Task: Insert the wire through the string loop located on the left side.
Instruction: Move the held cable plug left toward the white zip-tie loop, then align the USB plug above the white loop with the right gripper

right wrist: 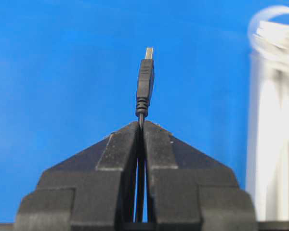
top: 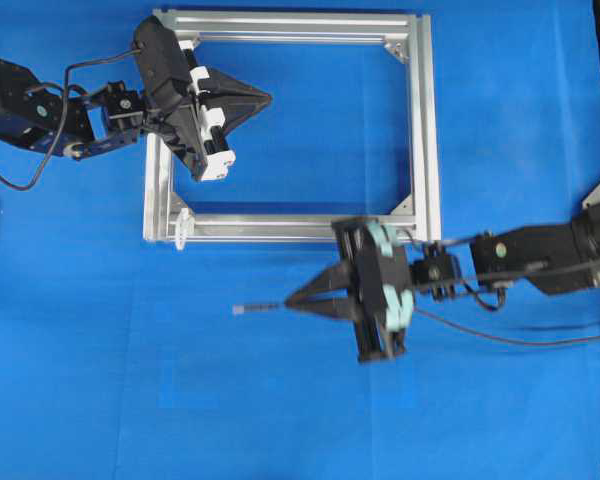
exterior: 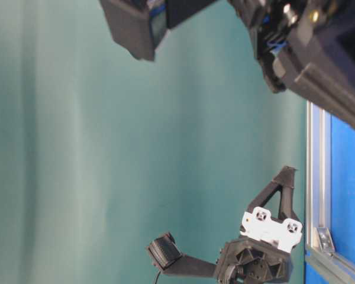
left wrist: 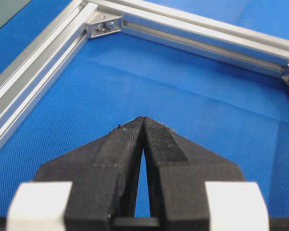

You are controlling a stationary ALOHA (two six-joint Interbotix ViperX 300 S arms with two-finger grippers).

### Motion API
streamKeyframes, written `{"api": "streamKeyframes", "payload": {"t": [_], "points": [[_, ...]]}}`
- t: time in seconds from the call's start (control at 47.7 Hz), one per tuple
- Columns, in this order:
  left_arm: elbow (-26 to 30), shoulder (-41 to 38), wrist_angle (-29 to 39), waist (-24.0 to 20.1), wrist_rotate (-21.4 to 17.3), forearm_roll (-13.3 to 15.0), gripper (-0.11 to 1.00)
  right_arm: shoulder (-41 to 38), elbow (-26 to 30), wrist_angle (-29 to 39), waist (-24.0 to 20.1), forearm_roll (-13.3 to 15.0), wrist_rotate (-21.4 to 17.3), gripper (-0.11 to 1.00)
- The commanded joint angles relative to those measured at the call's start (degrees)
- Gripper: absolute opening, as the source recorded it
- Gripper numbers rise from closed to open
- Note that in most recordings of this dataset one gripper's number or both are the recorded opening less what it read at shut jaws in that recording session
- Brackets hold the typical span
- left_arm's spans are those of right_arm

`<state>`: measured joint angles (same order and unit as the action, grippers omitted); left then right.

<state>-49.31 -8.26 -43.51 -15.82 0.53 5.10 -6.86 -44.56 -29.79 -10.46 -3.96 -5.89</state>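
**Wire clamped, plug short of the loop**

The right gripper (right wrist: 140,126) is clamped on the wire (right wrist: 145,82), plug jutting forward over the blue table (top: 80,380). Beyond, the string loop (top: 183,228) stands at the silver frame (top: 425,130). Farther off, the left gripper (top: 267,98) is pressed together, empty.

Two black jointed robot arms are showing their builds: the left gripper (top: 263,98), a black wedge of ribbed plastic fingers (left wrist: 160,139), is carrying white blocks, while the right gripper (top: 292,299) is wearing pale teal fittings and trailing thin black cabling
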Motion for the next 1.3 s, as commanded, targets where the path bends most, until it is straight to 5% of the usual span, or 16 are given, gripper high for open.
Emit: {"api": "streamKeyframes", "payload": {"t": [0.0, 0.21, 0.545, 1.279], "points": [[0.4, 1.9, -0.3, 0.1, 0.0, -0.2, 0.0, 1.4, -0.1, -0.5, 2.4, 0.0, 0.1, 0.0], [0.4, 2.0, -0.3, 0.1, 0.0, -0.2, 0.0, 1.4, -0.8, -0.3, 7.1, 0.0, 0.4, 0.0], [0.6, 1.9, -0.3, 0.1, 0.0, -0.2, 0.0, 0.5, -0.2, -0.4, 7.8, 0.3, 0.4, 0.0], [0.4, 2.0, -0.3, 0.1, 0.2, -0.1, 0.0, -9.1, 12.6, 1.7, 8.4, 0.7, 2.5, 0.0]]}}
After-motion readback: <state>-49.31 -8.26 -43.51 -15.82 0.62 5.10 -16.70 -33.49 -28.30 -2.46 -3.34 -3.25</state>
